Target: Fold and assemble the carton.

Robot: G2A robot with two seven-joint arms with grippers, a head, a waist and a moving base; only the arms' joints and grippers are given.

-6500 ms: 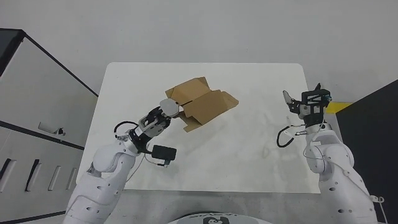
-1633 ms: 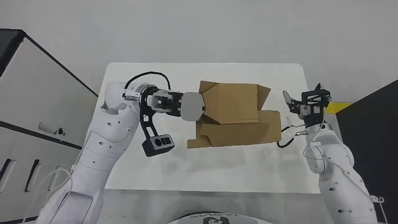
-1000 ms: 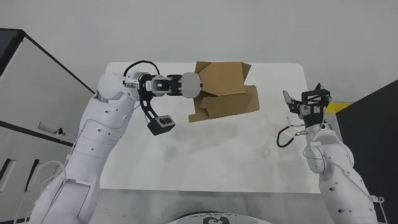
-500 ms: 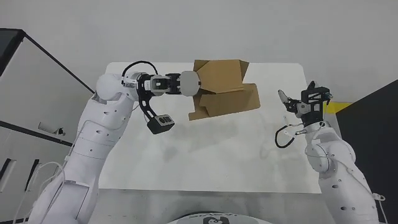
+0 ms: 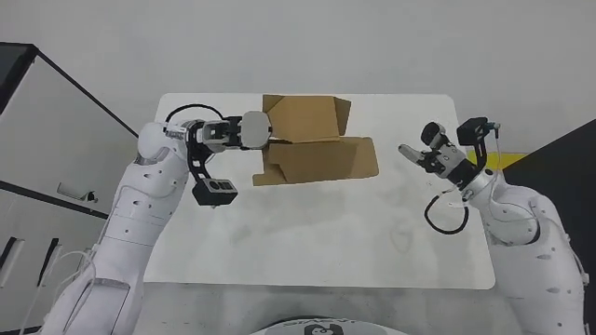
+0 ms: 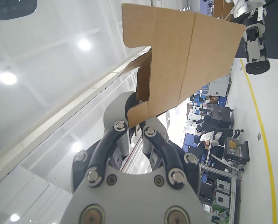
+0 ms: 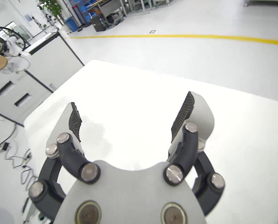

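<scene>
The carton hangs in the air over the far half of the table, a brown corrugated blank that is only partly opened. In the top view its upper panel and a lower panel lie offset from each other, and its flaps are loose. The left end effector pinches it by one thin flap edge at its left end, fingers pressed together on the board. The rest of the carton sticks out sideways, unsupported, toward the other arm. The right end effector is spread wide and holds nothing. It sits above the right side of the table, well apart from the carton.

The carton is probably light and stiff across each panel but hinges freely at its score lines. Held by a single corner pinch, it is likely to swing, sag or twist. The smooth board could slip between the pads, and a hard squeeze may crush the fluting. The best second hold is probably the free right edge, on a flat panel just beside a crease rather than on a loose flap. That would let the two arms square the tube.
</scene>
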